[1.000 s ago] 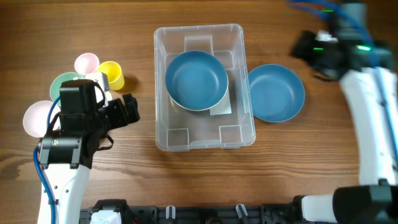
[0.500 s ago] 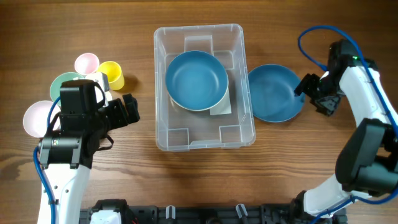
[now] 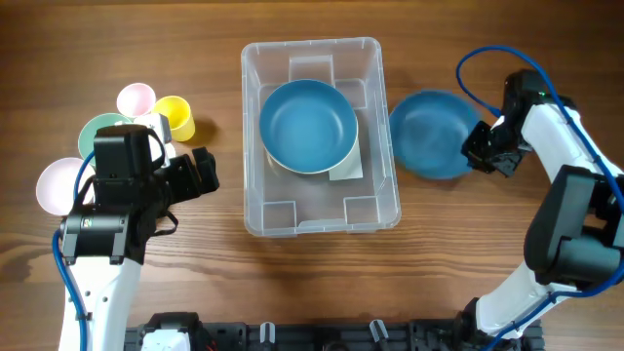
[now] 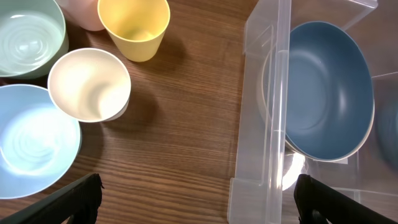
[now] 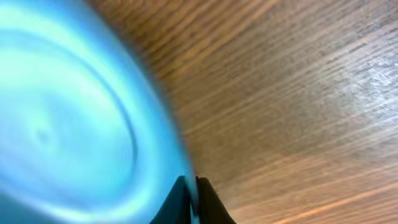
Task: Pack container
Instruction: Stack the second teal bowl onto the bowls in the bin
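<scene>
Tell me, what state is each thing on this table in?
Bin: upright, no lid on, two stacked bowls inside.
Top bowl in the bin: upright, empty.
Other blue bowl: outside the bin, rim pinched by the right gripper.
Left gripper: open, holding nothing.
Yellow cup: upright, empty.

Blue bowl (image 3: 308,125) crowds the container (image 3: 322,210); only its near and far ends lie open.

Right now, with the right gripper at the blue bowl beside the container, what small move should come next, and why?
Probably lift the outer blue bowl just clear of the table. The right gripper looks pinched on its rim, yet the bowl sits outside the container, whose wall it must clear to nest in the inner blue bowl.
</scene>
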`<act>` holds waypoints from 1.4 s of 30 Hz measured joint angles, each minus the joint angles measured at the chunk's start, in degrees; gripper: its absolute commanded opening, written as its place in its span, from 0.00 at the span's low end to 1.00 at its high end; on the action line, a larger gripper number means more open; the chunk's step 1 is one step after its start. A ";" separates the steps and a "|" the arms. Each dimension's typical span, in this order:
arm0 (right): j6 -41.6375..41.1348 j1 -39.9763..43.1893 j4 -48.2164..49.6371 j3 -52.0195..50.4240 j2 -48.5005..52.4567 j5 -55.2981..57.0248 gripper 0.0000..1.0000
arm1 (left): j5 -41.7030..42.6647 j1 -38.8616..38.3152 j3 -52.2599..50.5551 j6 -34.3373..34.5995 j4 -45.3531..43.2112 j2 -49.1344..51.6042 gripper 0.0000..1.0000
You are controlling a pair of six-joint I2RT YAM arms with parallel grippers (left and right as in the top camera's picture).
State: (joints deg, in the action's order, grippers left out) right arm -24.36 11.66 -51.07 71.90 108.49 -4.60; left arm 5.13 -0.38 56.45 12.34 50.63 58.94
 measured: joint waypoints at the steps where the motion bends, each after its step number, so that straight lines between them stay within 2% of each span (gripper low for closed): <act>1: -0.22 0.00 0.07 0.00 0.00 -0.07 0.05 | 0.00 0.00 0.00 0.00 -0.02 0.00 1.00; 10: -1.53 0.00 -2.64 2.86 -1.70 -0.17 0.04 | -0.02 0.00 0.00 0.00 -0.02 0.00 1.00; 17: -1.97 -1.51 -0.35 13.09 -24.39 0.33 0.05 | -0.02 0.00 0.00 0.00 -0.02 0.00 1.00; 21: -0.98 -10.64 1.22 14.51 -31.74 0.24 0.04 | -0.02 0.00 0.00 0.00 -0.02 0.00 1.00; 29: 6.75 -31.45 5.09 14.40 -18.73 -0.46 0.05 | 0.00 0.00 0.00 0.00 0.00 0.00 1.00; 30: 6.93 -32.52 5.81 14.38 -16.50 -0.52 0.13 | 0.00 0.00 0.00 0.00 0.00 0.00 1.00; 32: 7.28 -32.98 7.17 14.38 -13.81 -0.55 0.47 | 0.00 0.00 0.00 0.00 0.00 0.00 1.00; 36: 7.61 -33.18 7.67 14.32 -8.50 -0.52 0.49 | -0.02 0.00 0.00 0.00 -0.02 0.00 1.00; 38: 7.76 -33.18 7.32 14.25 -8.24 -0.52 0.49 | 0.00 0.00 0.00 0.00 -0.02 0.00 1.00; 42: 7.54 -33.09 5.35 14.14 -9.62 2.78 0.48 | 0.00 -0.04 0.02 0.11 -0.20 0.00 0.94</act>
State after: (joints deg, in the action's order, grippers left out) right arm -16.82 -21.43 -45.71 86.04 98.87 -1.83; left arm 5.13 -0.43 56.47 12.45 50.43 58.94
